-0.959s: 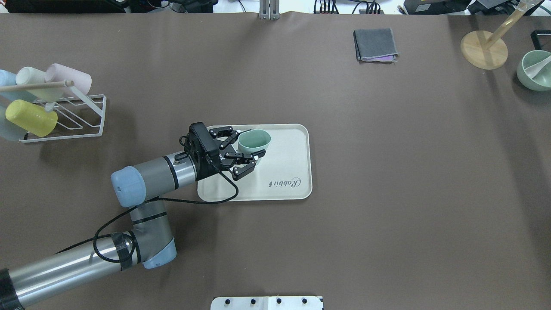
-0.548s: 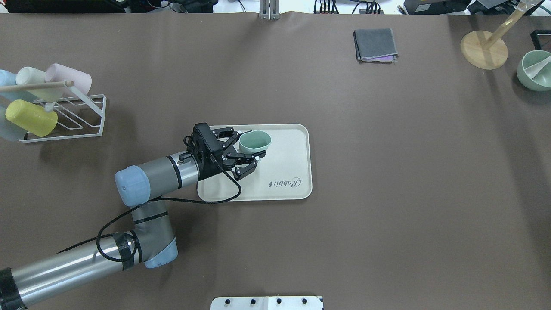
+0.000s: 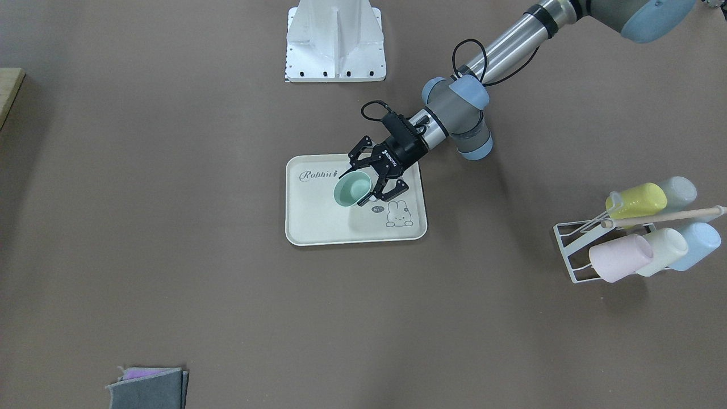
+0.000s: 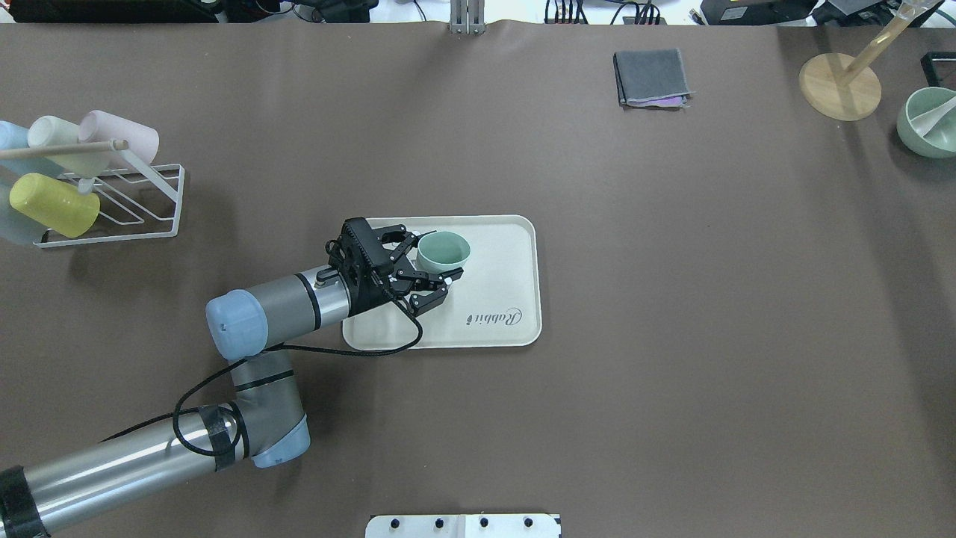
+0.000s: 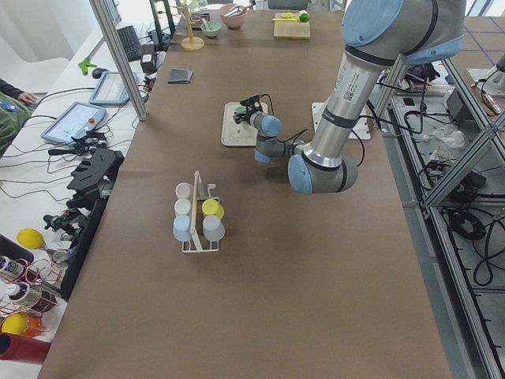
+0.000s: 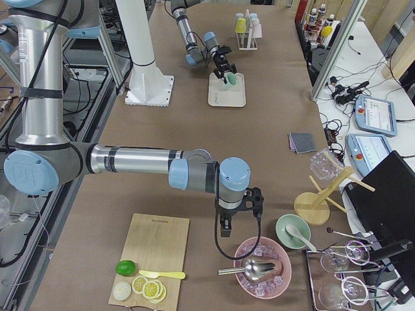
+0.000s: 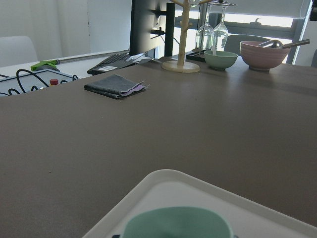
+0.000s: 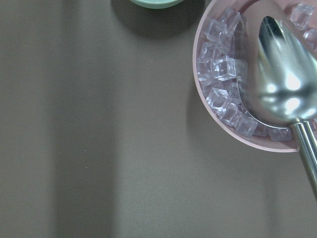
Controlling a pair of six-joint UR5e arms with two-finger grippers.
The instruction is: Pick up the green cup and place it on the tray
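Brown-covered table [image 4: 672, 299]; aluminium frame posts [image 5: 118, 55] alongside; bright window [image 7: 257, 17] beyond; white side desk [image 6: 382, 84]

Wire rack [image 4: 112, 202] with pastel cups, left edge; folded grey cloth [image 4: 651, 77] upper right; pink ice bowl [image 8: 257, 79] with metal scoop [image 8: 285, 74].

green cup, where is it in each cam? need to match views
Front-facing: green cup mid-frame, on the tray, below the Rabbit script.
Overhead: tray's upper left, at the left gripper.
Exterior left: small, far up the table.
Exterior right: top centre.
Left wrist: bottom edge.
Right wrist: not in it.
Shared landmark: the tray.
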